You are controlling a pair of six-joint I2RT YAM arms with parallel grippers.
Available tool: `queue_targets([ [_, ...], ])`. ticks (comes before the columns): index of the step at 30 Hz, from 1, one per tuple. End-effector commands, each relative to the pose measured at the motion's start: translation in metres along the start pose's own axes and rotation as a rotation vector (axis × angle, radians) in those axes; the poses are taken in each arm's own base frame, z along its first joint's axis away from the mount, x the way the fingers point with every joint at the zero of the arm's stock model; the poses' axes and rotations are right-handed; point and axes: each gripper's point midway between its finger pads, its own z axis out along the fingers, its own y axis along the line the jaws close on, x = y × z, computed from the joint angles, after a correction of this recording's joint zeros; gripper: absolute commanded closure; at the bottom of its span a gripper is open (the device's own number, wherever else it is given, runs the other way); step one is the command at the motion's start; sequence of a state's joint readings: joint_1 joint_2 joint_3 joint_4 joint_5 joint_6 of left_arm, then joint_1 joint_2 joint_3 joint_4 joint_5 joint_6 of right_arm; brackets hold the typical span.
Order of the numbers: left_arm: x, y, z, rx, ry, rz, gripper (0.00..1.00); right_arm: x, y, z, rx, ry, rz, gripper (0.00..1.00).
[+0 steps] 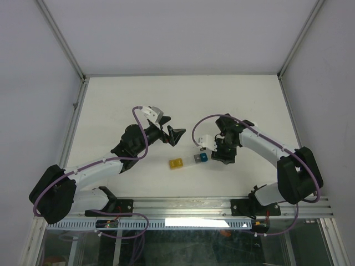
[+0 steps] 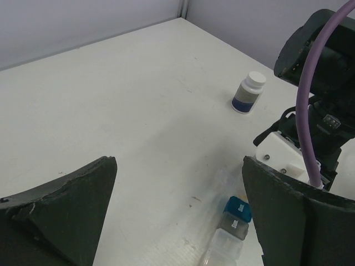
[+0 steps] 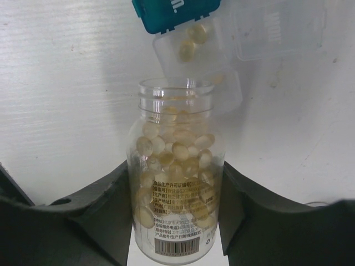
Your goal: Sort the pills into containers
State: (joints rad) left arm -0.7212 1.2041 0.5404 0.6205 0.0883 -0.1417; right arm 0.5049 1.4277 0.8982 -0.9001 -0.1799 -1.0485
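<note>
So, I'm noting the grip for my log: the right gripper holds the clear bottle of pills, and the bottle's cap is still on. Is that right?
Not quite. The right gripper does hold the clear bottle of pills, but the cap is off. The right wrist view shows its open mouth facing the pill box.

The left gripper [image 2: 178,166] is hanging over the white desk [image 2: 111,83], its dark fingers [image 2: 66,213] standing wide apart. Near the right-hand finger, the containers [image 2: 226,245] are lying in a short strip, with the blue-lidded one [image 2: 238,206] at the far end. Beyond them, a white-capped bottle [image 2: 248,92] is standing upright near the right arm [image 2: 333,83].
</note>
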Motion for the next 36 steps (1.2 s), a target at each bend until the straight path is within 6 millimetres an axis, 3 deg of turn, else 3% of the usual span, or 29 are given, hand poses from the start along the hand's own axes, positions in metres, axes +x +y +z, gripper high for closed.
queue_targets([
  [1,-0.017,-0.012,-0.001,0.045,-0.062,0.005,0.01,-0.012,-0.002,-0.011,0.017,-0.04,-0.001,1.0],
  [4,-0.017,-0.011,-0.001,0.044,-0.06,0.005,0.01,-0.017,-0.004,-0.017,0.046,-0.071,-0.013,1.0],
  [7,-0.017,-0.011,-0.001,0.044,-0.06,0.004,0.01,-0.008,0.0,-0.009,0.018,-0.022,0.0,1.0],
  [9,-0.017,-0.011,-0.001,0.044,-0.061,0.004,0.01,-0.02,0.006,-0.018,0.0,-0.077,0.003,1.0],
  [10,-0.017,-0.011,-0.001,0.043,-0.063,0.004,0.01,-0.023,-0.002,-0.019,0.058,-0.111,-0.013,1.0],
  [12,-0.017,-0.011,0.0,0.042,-0.058,0.004,0.01,-0.009,-0.01,-0.01,0.109,-0.053,-0.014,1.0],
  [14,-0.016,-0.011,0.0,0.042,-0.054,0.005,0.01,-0.022,0.004,-0.017,-0.002,-0.094,0.022,1.0],
  [18,-0.018,-0.009,0.001,0.029,-0.057,0.005,0.01,-0.02,-0.017,-0.018,0.127,-0.171,0.034,1.0],
  [22,-0.023,-0.005,-0.005,0.003,-0.082,-0.02,0.01,-0.038,-0.012,-0.034,0.102,-0.329,0.088,1.0],
  [26,-0.032,-0.018,-0.021,0.055,-0.123,-0.117,0.01,-0.058,-0.013,-0.064,0.163,-0.53,0.105,1.0],
  [30,-0.027,-0.028,-0.034,0.088,-0.077,-0.255,0.01,-0.078,-0.021,-0.106,0.264,-0.707,0.119,1.0],
  [35,-0.024,-0.01,-0.053,-0.047,-0.056,-0.362,0.01,-0.115,-0.049,-0.197,0.465,-1.062,0.24,1.0],
  [36,-0.026,-0.004,-0.056,-0.087,-0.059,-0.37,0.01,-0.126,-0.057,-0.224,0.534,-1.153,0.186,1.0],
])
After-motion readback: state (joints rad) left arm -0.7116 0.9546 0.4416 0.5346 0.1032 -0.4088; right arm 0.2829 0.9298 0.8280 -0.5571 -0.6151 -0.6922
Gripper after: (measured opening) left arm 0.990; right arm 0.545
